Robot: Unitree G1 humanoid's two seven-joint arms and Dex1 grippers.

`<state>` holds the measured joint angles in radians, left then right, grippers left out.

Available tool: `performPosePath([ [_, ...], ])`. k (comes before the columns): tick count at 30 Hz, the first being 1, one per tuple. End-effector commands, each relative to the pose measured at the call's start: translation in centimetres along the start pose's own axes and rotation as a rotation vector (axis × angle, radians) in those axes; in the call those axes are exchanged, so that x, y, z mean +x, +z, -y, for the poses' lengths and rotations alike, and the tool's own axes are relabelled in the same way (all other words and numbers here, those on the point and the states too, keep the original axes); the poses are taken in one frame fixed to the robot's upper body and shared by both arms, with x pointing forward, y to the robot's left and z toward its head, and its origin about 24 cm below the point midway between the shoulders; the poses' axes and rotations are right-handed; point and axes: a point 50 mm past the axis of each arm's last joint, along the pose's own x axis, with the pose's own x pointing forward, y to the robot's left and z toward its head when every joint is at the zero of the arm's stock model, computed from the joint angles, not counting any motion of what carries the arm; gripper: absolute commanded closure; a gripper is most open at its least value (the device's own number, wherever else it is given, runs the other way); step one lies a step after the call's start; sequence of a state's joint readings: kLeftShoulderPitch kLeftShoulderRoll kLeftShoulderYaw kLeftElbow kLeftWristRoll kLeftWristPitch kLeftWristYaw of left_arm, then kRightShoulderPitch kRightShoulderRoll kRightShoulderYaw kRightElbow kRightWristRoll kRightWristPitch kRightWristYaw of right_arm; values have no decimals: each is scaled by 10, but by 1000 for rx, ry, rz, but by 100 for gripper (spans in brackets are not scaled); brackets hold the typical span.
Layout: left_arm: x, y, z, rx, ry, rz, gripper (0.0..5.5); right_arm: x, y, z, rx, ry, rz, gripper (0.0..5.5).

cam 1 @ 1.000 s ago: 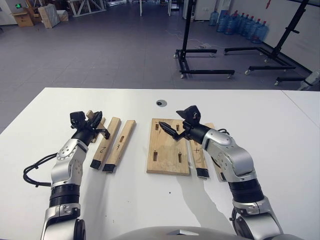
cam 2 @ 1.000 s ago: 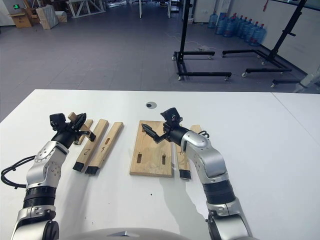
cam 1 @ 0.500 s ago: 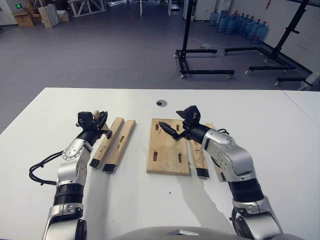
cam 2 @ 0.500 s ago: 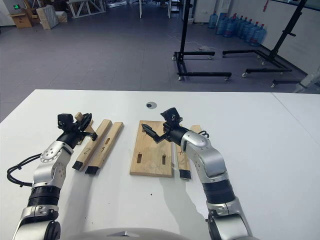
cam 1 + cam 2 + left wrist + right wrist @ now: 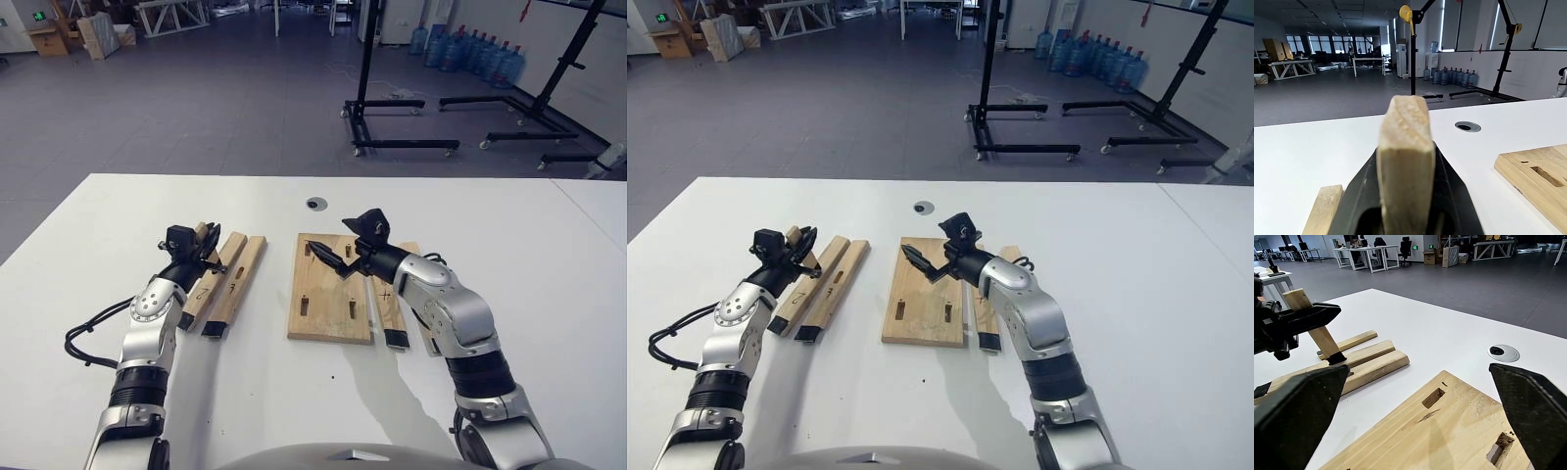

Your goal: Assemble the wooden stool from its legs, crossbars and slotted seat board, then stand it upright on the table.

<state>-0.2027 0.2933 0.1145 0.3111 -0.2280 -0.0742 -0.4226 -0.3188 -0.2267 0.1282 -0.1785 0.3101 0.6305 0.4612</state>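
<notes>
- L hand (image 5: pixel 196 253): clamped on one crossbar (image 5: pixel 1315 328) near its plain end. The crossbar is tilted, black-capped end down by the two legs (image 5: pixel 227 279) lying flat just inboard of this hand. Can't tell if that end touches them.
- Handling, my guess: solid wood, stiff, light, dry grain so it shouldn't slip. A grip this near the end gives poor leverage for pressing into a slot; mid-length wld be better.
- Seat board (image 5: pixel 328 294): flat on the counter (image 5: pixel 509 225) btwn my hands, slots (image 5: pixel 304 306) up. Prob heavier and too wide to pinch across, so take it by an edge.
- R hand (image 5: pixel 329 238): fingers spread wide, holding nothing, hovering over the board's far end.
- Other legs (image 5: pixel 389 304): under my R forearm, just beside the board.
- Room: lots of bare counter beyond and outboard of R hand.
</notes>
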Motion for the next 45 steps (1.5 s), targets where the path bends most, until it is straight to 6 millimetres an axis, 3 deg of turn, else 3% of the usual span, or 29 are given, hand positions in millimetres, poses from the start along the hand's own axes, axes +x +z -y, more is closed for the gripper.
performPosePath([
  [1,-21,-56,14,-76,-22,-244,511,1,-2,0,-6,-4,-4,25],
  [6,-18,-49,10,-103,6,-210,511,1,-1,1,-9,-5,-1,25],
  [7,-16,-46,8,-99,18,-198,475,1,-1,1,-9,-5,0,25],
  [17,-8,-23,2,-72,44,-114,337,2,1,2,-7,-12,8,25],
  [20,-3,8,-2,-30,51,-25,292,3,1,1,-5,-11,8,25],
  [24,0,74,-4,32,41,135,292,4,2,1,-4,-10,10,25],
  [29,-6,153,14,81,-43,277,292,4,2,-1,-2,-8,15,25],
  [32,1,177,16,50,-40,282,292,4,2,-2,0,-11,18,25],
  [35,17,181,13,14,-7,209,292,6,3,-2,0,-11,21,25],
  [40,33,171,12,42,17,103,292,8,5,-1,-6,-6,21,25],
  [42,36,160,16,37,8,68,292,8,5,-1,-7,-5,21,25],
  [45,38,126,20,21,-5,-17,292,8,4,-1,-7,-5,17,25],
])
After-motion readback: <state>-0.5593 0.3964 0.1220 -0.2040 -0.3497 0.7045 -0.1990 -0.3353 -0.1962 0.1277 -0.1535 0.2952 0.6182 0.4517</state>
